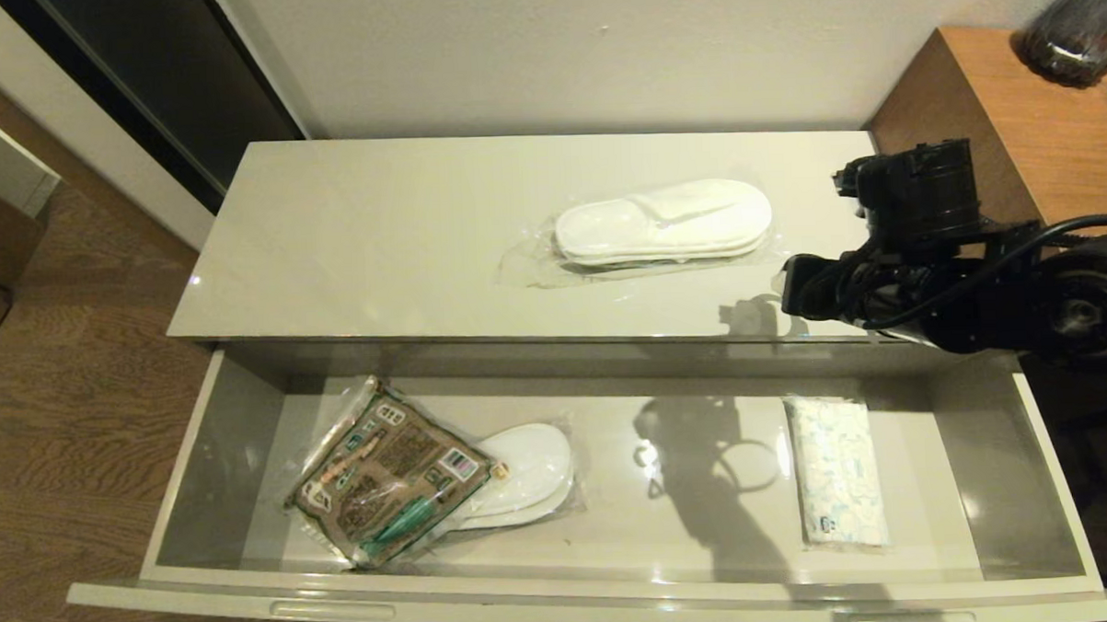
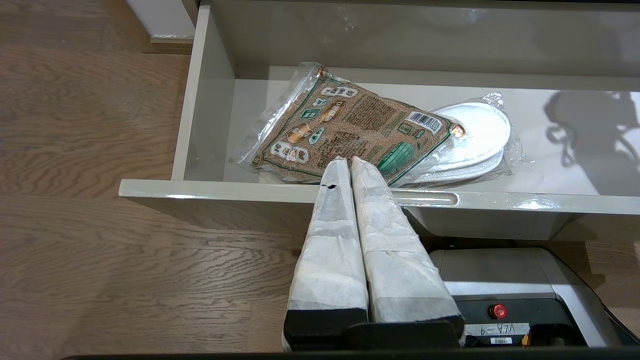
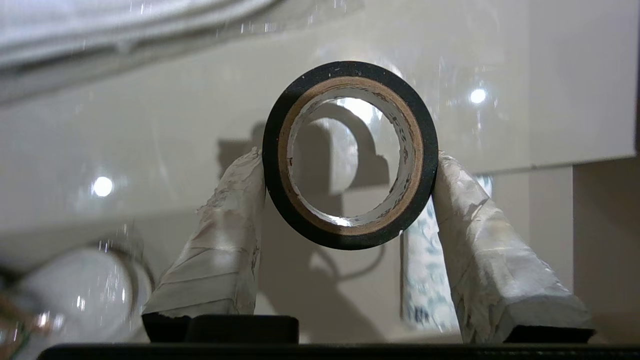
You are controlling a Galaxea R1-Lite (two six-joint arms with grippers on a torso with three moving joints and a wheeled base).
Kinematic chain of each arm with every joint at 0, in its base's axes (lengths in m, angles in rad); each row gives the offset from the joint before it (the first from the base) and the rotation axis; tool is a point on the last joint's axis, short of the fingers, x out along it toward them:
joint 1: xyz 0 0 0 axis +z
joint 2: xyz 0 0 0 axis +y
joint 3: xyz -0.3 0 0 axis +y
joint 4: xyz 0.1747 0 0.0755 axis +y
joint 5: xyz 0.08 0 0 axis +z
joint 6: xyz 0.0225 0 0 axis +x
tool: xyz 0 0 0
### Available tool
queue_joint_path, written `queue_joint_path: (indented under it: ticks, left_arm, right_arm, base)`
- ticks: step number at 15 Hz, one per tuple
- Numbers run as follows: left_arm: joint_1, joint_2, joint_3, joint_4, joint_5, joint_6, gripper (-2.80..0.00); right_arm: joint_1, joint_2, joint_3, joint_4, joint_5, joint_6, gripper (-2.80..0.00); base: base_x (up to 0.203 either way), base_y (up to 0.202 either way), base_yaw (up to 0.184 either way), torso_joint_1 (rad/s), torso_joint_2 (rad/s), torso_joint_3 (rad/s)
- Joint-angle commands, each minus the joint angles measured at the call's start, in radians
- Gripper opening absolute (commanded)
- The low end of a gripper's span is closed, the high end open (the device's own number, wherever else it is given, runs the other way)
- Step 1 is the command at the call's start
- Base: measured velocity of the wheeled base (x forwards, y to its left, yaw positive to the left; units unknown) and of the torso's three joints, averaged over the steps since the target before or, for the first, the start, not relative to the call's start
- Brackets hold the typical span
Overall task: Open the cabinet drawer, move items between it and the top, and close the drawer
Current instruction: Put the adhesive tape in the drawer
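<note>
The cabinet drawer (image 1: 1058,514) stands pulled out wide below the top (image 1: 376,243). One wrapped white slipper pair (image 1: 665,220) lies on the top. In the drawer's left half the brown-and-green packet (image 1: 389,469) rests partly over a second slipper pair (image 1: 531,468). My right gripper (image 3: 349,157) is shut on the black tape roll (image 3: 350,237), held tilted in the air above the top's right front edge; its arm (image 1: 929,243) reaches in from the right. My left gripper (image 2: 349,161) is shut and empty, just outside the drawer's front edge (image 2: 225,190), facing the packet (image 2: 350,130).
A white-and-blue patterned pack (image 1: 840,471) lies in the drawer's right part. The brown wooden side unit (image 1: 1016,120) with a dark glass vessel (image 1: 1078,26) stands at the right. Wood floor (image 1: 79,438) lies to the left. My base (image 2: 500,285) sits under the drawer front.
</note>
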Motion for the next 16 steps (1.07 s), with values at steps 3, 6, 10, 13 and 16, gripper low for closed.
queue_joint_path:
  ticks: [3, 6, 10, 13, 16]
  left_arm:
    - [0.0, 0.002, 0.0, 0.0, 0.0, 0.0, -2.8]
    - [0.001, 0.002, 0.0, 0.0, 0.0, 0.0, -2.8]
    - [0.001, 0.002, 0.0, 0.0, 0.0, 0.0, -2.8]
    - [0.001, 0.002, 0.0, 0.0, 0.0, 0.0, -2.8]
    - [0.001, 0.002, 0.0, 0.0, 0.0, 0.0, -2.8]
  right_arm:
    - [0.0, -0.141, 0.079, 0.206, 0.103, 0.027, -2.8]
    - [0.005, -0.149, 0.175, 0.213, 0.143, 0.063, -2.8]
    - [0.017, -0.143, 0.39, 0.08, 0.135, 0.144, -2.8]
    - [0.037, -0.123, 0.544, -0.123, 0.086, 0.162, -2.8]
    - [0.074, -0.045, 0.647, -0.372, -0.028, 0.157, -2.8]
  base:
    - [0.0, 0.0, 0.0, 0.0, 0.0, 0.0]
    - [0.0, 0.0, 0.0, 0.0, 0.0, 0.0]
    - [0.0, 0.0, 0.0, 0.0, 0.0, 0.0]
    - [0.0, 0.0, 0.0, 0.0, 0.0, 0.0]
    - [0.0, 0.0, 0.0, 0.0, 0.0, 0.0]
